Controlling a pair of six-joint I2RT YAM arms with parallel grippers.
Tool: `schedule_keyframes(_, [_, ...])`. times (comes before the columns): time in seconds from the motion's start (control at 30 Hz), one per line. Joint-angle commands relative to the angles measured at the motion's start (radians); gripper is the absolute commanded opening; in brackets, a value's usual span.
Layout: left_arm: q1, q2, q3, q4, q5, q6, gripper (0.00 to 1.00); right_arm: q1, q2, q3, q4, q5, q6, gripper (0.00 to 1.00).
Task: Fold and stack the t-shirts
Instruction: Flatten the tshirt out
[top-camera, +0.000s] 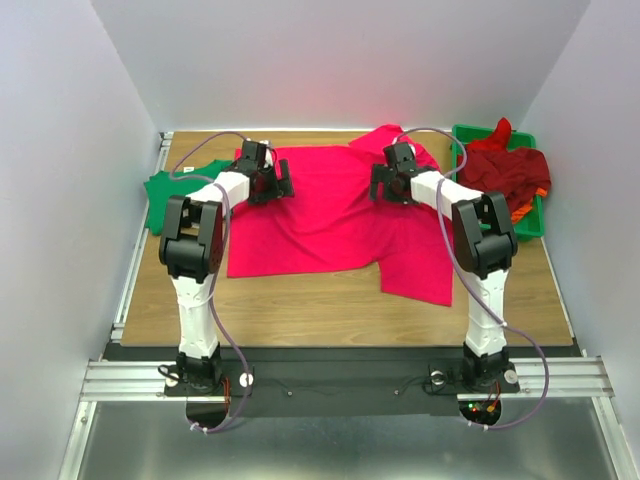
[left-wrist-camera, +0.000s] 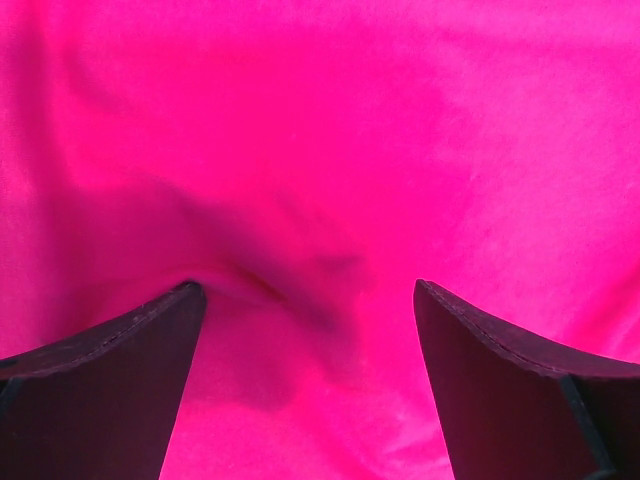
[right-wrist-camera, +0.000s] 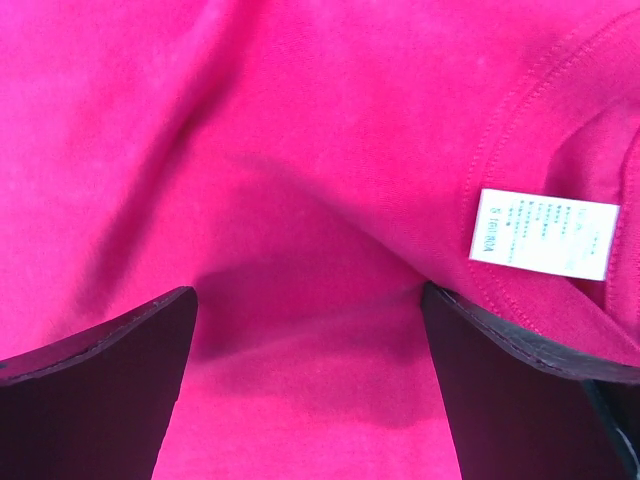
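Top external view: for a clean fold I should pinch the cloth at matching points and lift evenly. My left end effector (top-camera: 282, 184) and right end effector (top-camera: 380, 186) gape wide, holding nothing, low on the far half of the pink-red t-shirt (top-camera: 320, 225), which is spread across the surface (top-camera: 300, 315).

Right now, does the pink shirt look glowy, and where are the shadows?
Left wrist view: the shirt fills the frame, very bright pink, with a shadow between the fingers. Right wrist view: same shadow, yet the label looks sharp. Top view: the wall glows faintly pink.
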Motion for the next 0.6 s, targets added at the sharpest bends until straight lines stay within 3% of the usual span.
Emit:
schedule_keyframes(0.0, [0.0, 0.117, 0.153, -0.108, -0.046, 0.005, 0.98, -0.046, 0.101, 0.105, -0.011, -0.052, 0.032, 1.0])
schedule_keyframes(0.2, [-0.002, 0.222, 0.386, -0.175, -0.049, -0.003, 0.99, -0.06, 0.207, 0.288, -0.055, -0.109, 0.005, 1.0])
schedule_keyframes(0.3, [-0.002, 0.221, 0.429, -0.188, -0.057, -0.015, 0.99, -0.066, 0.213, 0.333, -0.06, -0.138, -0.002, 1.0])
schedule_keyframes(0.4, [-0.002, 0.145, 0.405, -0.162, -0.097, -0.021, 0.99, -0.068, 0.188, 0.349, -0.058, -0.162, -0.018, 1.0])
schedule_keyframes(0.57, [-0.002, -0.119, 0.183, -0.064, -0.204, -0.021, 0.99, -0.068, 0.092, 0.357, -0.057, -0.2, -0.047, 1.0])
